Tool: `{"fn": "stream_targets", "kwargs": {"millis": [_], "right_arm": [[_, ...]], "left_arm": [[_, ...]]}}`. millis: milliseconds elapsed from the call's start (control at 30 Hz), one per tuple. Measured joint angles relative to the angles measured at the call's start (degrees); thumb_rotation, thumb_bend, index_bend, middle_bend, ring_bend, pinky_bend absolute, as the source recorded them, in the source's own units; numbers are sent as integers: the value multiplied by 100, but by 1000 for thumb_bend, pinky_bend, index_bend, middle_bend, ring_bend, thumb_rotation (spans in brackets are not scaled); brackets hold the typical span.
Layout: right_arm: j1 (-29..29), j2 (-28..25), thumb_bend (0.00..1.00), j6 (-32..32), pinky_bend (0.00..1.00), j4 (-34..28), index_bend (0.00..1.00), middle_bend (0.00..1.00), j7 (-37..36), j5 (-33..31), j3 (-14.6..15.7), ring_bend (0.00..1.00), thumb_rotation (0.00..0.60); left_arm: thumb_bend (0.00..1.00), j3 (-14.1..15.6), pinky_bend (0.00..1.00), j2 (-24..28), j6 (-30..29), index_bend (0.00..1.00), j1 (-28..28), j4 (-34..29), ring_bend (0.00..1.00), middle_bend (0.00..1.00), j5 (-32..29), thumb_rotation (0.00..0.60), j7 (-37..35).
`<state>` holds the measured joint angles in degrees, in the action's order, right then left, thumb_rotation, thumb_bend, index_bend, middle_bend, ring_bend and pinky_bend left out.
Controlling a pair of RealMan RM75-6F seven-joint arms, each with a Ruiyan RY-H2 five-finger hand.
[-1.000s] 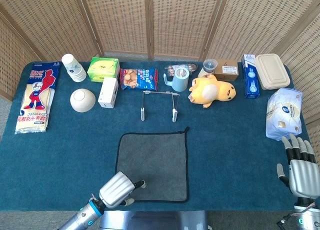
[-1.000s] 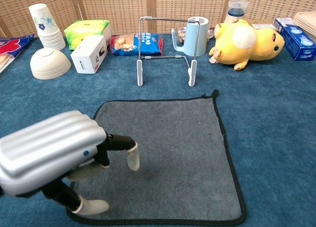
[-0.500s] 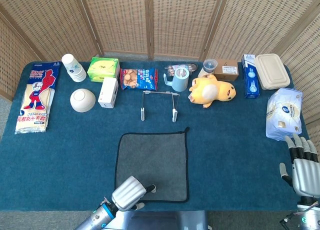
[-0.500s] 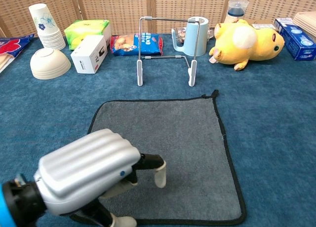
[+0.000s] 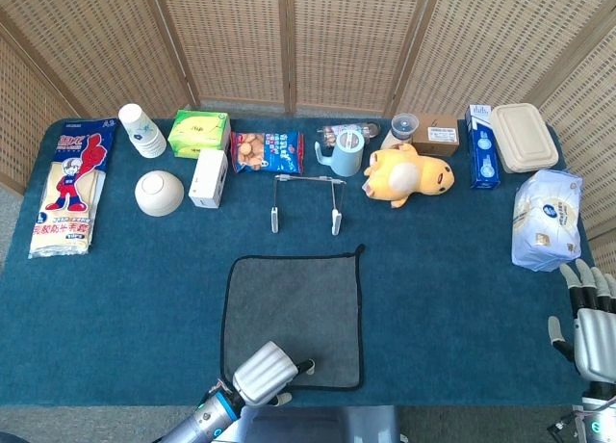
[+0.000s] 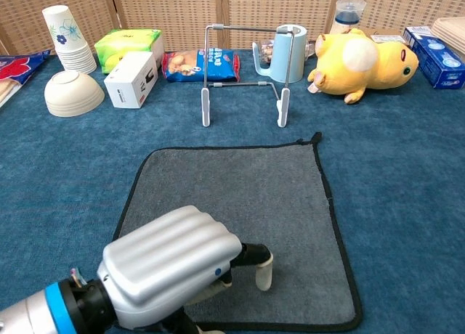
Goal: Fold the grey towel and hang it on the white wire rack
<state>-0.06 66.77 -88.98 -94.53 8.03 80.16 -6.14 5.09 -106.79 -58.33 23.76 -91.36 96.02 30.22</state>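
Observation:
The grey towel [image 5: 298, 299] [image 6: 240, 203] lies flat and unfolded on the blue table, black-edged, with a small loop at its far right corner. Beyond it stands the white wire rack [image 5: 306, 200] [image 6: 243, 76], empty. My left hand [image 5: 264, 373] [image 6: 171, 265] hovers over the towel's near edge, fingers curled down, one fingertip [image 6: 263, 274] touching the cloth; nothing is visibly gripped. My right hand [image 5: 591, 318] sits at the table's near right corner, fingers apart, holding nothing; the chest view does not show it.
Along the back stand paper cups [image 5: 141, 129], a white bowl [image 5: 159, 193], a green box [image 5: 199, 132], a white box [image 5: 208, 177], a snack bag [image 5: 267, 150], a blue mug [image 5: 345, 153], a yellow plush [image 5: 406, 174]. A wipes pack [image 5: 547, 219] lies right.
My left hand has slid rightward along the towel's near edge and closer to the table's front. My right hand has drawn back toward the near right corner. The towel has not moved.

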Motion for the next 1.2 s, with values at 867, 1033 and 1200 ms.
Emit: {"fn": "stream_targets", "kwargs": {"millis": [867,1033,1200], "right_arm": [[-81,-71,390,-51,0,-2,84,34,-34,-96,-34,0,600],[-89,-78,390,-68,0,-24,83,34,-14,-92,-38,0,600],[-93,-80,390,-78,0,-59,83,34,19,-83,-38,0,600]], "left_arm": [[160,-175,1000,-705,-63,411,251,808,1000,1000,-167,600,-274],[230,-165,1000,-695,-135,408,265,810,1000,1000,-186,600,-311],[281,-157,1000,-676,-224,406,276,795,1000,1000,-171,600,-325]]}}
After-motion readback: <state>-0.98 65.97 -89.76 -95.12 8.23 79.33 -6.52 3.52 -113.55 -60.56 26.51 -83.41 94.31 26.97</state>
